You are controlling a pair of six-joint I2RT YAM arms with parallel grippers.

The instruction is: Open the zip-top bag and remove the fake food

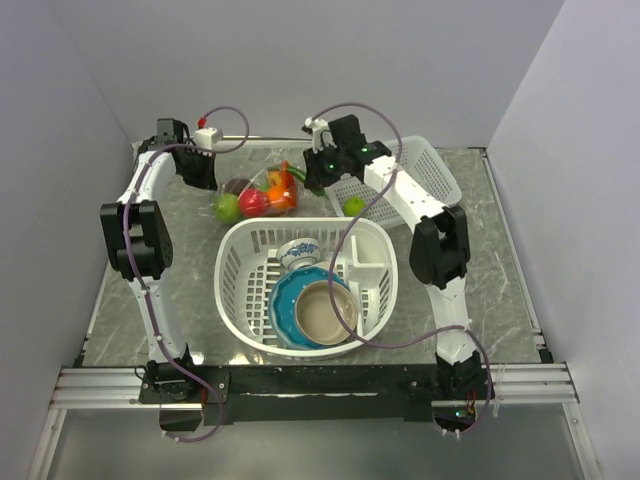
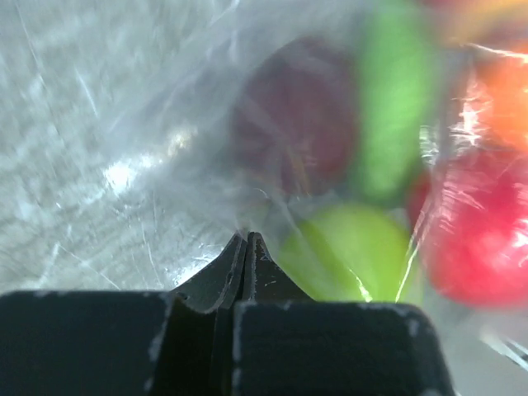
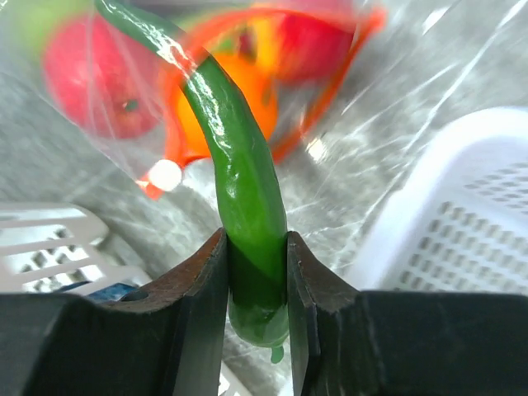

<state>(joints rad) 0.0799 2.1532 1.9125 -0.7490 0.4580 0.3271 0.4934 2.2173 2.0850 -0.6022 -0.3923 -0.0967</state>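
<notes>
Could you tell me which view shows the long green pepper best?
Right wrist: the long green pepper is sharp and central, clamped in the right gripper. The top view shows only a green sliver; the left wrist, just blurred green through the zip-top bag.

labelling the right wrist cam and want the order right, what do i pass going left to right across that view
round red plastic fruit → long green plastic vegetable → white perforated plastic tray
</notes>
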